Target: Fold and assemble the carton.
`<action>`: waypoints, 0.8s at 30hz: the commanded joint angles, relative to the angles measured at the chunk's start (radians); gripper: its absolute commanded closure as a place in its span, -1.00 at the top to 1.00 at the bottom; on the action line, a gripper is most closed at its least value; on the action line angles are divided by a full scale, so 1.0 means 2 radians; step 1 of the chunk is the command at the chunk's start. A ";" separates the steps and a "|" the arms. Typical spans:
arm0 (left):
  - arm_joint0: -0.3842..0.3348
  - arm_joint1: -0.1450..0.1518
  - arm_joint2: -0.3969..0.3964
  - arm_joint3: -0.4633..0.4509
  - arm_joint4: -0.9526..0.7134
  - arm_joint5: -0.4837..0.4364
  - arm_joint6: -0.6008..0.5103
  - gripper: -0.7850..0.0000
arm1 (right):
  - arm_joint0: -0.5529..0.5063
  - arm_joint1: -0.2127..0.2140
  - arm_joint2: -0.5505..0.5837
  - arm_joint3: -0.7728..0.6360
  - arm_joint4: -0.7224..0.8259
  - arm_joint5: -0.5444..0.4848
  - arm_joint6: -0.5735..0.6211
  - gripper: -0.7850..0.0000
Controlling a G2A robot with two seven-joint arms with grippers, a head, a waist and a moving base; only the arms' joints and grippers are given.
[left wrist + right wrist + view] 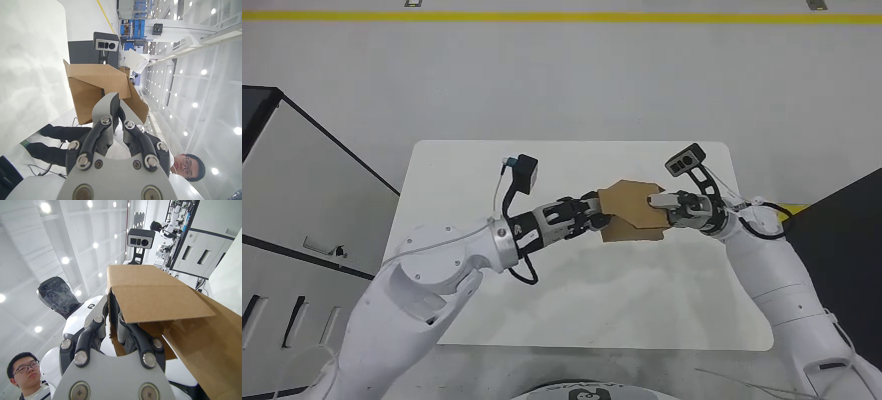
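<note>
Left gripper [118, 103]: my fingers [105, 109] are drawn almost together, and they nip the edge of a flap on the brown carton [88, 94]. The contact is at the carton end nearest my left arm.

Right gripper [111, 321]: my fingers [100, 321] stand one on each side of a carton wall and pinch it. One finger lies outside the wall; the other lies inside the open end. A loose flap folds out over the inner finger, and a second panel runs away behind it.

Carton position: I hold it between the two grippers, which meet it from opposite ends. It is partly opened, with its flaps not closed. In the top view it sits over the middle of the white table [542, 330], toward the far edge.

Surroundings: a grey cabinet [302, 200] stands beside the table on my left. A yellow line [562, 16] crosses the floor beyond the table.
</note>
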 commanded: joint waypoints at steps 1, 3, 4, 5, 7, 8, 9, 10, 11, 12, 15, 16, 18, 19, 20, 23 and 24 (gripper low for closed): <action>-0.002 0.000 0.002 0.002 0.001 0.001 0.000 -1.00 | 0.001 0.001 -0.002 0.000 0.003 -0.002 0.000 -1.00; -0.004 -0.001 0.004 0.004 0.002 0.002 0.000 -1.00 | 0.001 0.003 -0.004 -0.001 0.005 -0.004 0.000 -1.00; -0.005 -0.001 0.005 0.004 0.002 0.002 -0.001 -1.00 | 0.001 0.003 -0.005 -0.003 0.006 -0.005 0.000 -1.00; -0.006 -0.001 0.006 0.005 0.002 0.002 -0.001 -1.00 | 0.001 0.004 -0.006 -0.004 0.007 -0.006 0.000 -1.00; -0.008 -0.002 0.008 0.007 0.000 0.002 -0.004 -1.00 | 0.002 0.005 -0.009 -0.006 0.007 -0.009 0.000 -1.00; -0.010 -0.002 0.009 0.008 0.000 0.001 -0.005 -1.00 | 0.002 0.006 -0.011 -0.007 0.008 -0.011 0.000 -1.00; -0.011 -0.002 0.010 0.010 -0.001 0.002 -0.007 -1.00 | 0.002 0.007 -0.012 -0.007 0.009 -0.012 0.000 -1.00; -0.012 -0.002 0.012 0.011 -0.004 0.002 -0.010 -1.00 | 0.003 0.008 -0.013 -0.008 0.009 -0.014 0.000 -1.00; -0.013 -0.003 0.012 0.013 -0.006 0.002 -0.011 -1.00 | 0.003 0.008 -0.015 -0.010 0.011 -0.016 0.000 -1.00; -0.014 -0.003 0.013 0.014 -0.007 0.002 -0.013 -1.00 | 0.003 0.009 -0.016 -0.011 0.011 -0.018 0.000 -1.00; -0.017 -0.004 0.015 0.018 -0.010 0.003 -0.016 -1.00 | 0.004 0.011 -0.020 -0.011 0.013 -0.023 0.000 -1.00; -0.018 -0.004 0.016 0.019 -0.011 0.004 -0.018 -1.00 | 0.004 0.012 -0.021 -0.011 0.013 -0.024 0.000 -1.00; -0.019 -0.004 0.016 0.021 -0.011 0.004 -0.018 -1.00 | 0.005 0.014 -0.023 -0.011 0.015 -0.026 0.000 -1.00; -0.020 -0.004 0.016 0.021 -0.012 0.004 -0.019 -1.00 | 0.006 0.015 -0.024 -0.010 0.017 -0.026 0.000 -1.00; -0.020 -0.004 0.014 0.021 -0.013 0.003 -0.019 -1.00 | 0.006 0.015 -0.025 -0.008 0.020 -0.026 0.000 -1.00; -0.016 -0.003 0.004 0.020 -0.020 0.000 -0.014 -1.00 | 0.009 0.017 -0.026 -0.003 0.032 -0.024 0.000 -1.00; -0.015 -0.003 0.000 0.020 -0.021 0.000 -0.014 -1.00 | 0.009 0.017 -0.027 0.000 0.035 -0.022 0.000 -1.00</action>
